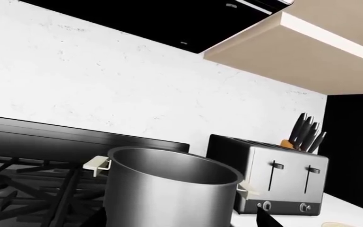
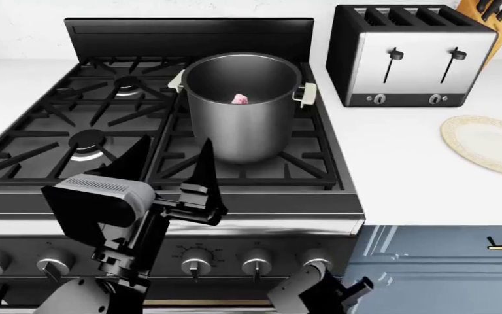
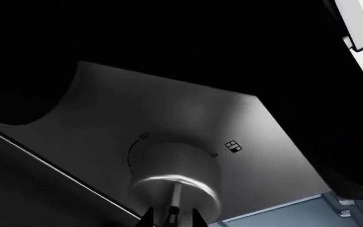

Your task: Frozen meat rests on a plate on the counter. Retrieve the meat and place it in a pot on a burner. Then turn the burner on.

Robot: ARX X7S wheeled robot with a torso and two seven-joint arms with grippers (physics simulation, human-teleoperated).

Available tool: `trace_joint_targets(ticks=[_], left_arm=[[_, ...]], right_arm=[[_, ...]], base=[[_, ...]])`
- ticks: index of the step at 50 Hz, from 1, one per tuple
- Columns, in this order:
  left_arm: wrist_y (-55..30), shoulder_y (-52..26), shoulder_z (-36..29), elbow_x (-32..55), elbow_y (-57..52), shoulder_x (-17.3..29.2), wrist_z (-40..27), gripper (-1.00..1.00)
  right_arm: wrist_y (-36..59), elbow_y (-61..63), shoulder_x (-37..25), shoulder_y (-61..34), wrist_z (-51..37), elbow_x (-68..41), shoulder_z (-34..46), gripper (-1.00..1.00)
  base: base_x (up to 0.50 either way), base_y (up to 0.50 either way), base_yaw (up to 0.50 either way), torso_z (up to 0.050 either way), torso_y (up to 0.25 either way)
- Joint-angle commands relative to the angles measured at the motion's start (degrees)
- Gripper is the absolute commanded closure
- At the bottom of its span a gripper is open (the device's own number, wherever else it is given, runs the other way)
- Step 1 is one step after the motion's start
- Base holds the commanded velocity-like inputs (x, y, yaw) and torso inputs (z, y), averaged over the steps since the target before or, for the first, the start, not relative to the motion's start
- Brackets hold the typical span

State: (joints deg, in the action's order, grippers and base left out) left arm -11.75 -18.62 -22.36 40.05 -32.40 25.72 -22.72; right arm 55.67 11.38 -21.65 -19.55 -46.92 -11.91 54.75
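The steel pot (image 2: 240, 124) stands on the stove's black grates (image 2: 321, 171), right of the middle. The pink frozen meat (image 2: 240, 99) lies inside it. The burner beneath the pot is hidden. At the right, the gold-rimmed plate (image 2: 486, 145) rests bare on the white counter (image 2: 408, 170). My left gripper (image 2: 175, 149) hangs open in front of the pot (image 1: 168, 189), fingers spread wide and holding nothing. My right gripper (image 2: 321, 276) is low at the stove front. Its fingertips straddle the ridge of the rightmost knob (image 3: 175, 175), with gaps on both sides.
A silver four-slot toaster (image 2: 405, 55) and a knife block (image 2: 486, 16) stand at the back right. Two bare burner caps (image 2: 89, 139) show on the stove's left half. More knobs (image 2: 197, 263) line the front panel. A blue cabinet front (image 2: 443, 268) is below the counter.
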Motion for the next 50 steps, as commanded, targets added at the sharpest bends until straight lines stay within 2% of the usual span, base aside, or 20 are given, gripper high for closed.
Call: trace_joint_targets(ticks=[1, 20, 50], left_arm=[[0.14, 0.03, -0.04, 0.13, -0.13, 0.1, -0.09, -1.0], [0.46, 0.11, -0.28, 0.16, -0.1, 0.18, -0.05, -1.0], [0.82, -0.16, -0.59, 0.59, 0.54, 0.05, 0.12, -1.0]], right_arm=[[1.28, -0.64, 0.65, -2.86, 0.3, 2.47, 1.21, 1.0], [7.08, 0.16, 1.17, -4.73, -1.3, 5.01, 4.27, 1.0], [9.78, -1.06, 1.75, -6.03, -1.66, 6.57, 6.71, 1.0]], base=[[0.0, 0.0, 0.0, 0.0, 0.0], [0.0, 0.0, 0.0, 0.0, 0.001], [0.0, 0.0, 0.0, 0.0, 0.001]])
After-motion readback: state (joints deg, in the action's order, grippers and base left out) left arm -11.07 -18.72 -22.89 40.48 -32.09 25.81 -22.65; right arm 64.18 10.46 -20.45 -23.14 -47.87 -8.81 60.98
